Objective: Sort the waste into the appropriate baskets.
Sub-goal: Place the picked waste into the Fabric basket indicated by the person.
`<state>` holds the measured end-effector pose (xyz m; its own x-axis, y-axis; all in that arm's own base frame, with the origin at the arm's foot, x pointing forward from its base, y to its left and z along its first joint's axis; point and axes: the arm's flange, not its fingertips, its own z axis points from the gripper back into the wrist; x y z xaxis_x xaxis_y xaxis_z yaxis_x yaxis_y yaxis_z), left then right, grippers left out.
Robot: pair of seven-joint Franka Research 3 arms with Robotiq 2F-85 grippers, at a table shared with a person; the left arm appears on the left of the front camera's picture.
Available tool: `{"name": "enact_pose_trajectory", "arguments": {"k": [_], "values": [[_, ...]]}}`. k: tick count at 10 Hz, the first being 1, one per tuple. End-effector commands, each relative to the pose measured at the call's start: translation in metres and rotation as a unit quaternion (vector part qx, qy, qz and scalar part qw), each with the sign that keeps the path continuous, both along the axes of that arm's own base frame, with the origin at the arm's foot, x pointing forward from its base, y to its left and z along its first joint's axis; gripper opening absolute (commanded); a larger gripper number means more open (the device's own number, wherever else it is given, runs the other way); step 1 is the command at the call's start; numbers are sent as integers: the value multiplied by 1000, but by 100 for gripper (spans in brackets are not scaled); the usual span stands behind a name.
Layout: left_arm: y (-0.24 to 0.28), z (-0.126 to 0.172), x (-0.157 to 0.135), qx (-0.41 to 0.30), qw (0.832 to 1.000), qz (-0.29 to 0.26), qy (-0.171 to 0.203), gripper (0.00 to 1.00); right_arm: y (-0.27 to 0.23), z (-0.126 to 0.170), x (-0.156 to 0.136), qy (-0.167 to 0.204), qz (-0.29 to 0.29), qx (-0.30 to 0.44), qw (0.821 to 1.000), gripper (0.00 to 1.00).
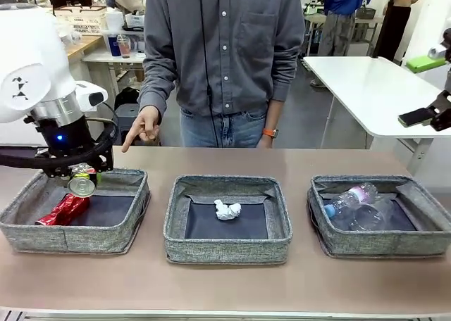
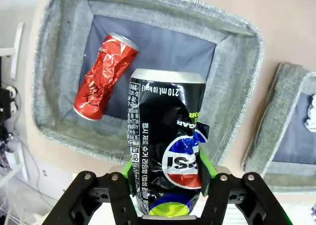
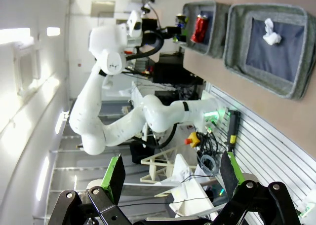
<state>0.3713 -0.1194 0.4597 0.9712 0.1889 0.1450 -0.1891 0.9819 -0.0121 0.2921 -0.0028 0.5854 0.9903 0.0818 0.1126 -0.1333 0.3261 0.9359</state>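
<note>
Over the left basket (image 1: 120, 226), left gripper (image 2: 168, 185) clamps a dark crumpled can (image 2: 168, 151), held above a red can (image 1: 65, 210) lying inside. Middle basket (image 1: 227, 247): paper ball (image 1: 227, 210). Right basket (image 1: 423, 240): clear bottles (image 1: 352, 203). Right gripper (image 3: 173, 178) spread wide, holding nothing.

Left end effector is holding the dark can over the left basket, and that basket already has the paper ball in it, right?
Not quite. The left end effector does hold the dark can over the left basket, but what lies in that basket is the crushed red can, as the left wrist view shows. The paper ball sits in the middle basket.
</note>
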Motion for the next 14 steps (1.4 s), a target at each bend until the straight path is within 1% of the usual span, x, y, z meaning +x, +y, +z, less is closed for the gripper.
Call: {"name": "enact_pose_trajectory", "arguments": {"k": [1,4,6,7,8,14], "values": [[-1,2,0,-4,1000,17,-5,43,2,2,2,-6,-5,2,1000,100],[-2,2,1,-23,999,28,0,43,2,2,2,-6,-5,2,1000,100],[-2,2,2,-21,999,26,6,43,2,2,2,-6,-5,2,1000,100],[-2,1,2,-22,999,23,12,93,2,2,2,-6,-5,2,1000,100],[-2,2,2,-22,999,20,13,100,2,2,2,-6,-5,2,1000,100],[-1,1,3,-28,999,20,15,100,2,2,2,-6,-5,2,1000,100]]}}
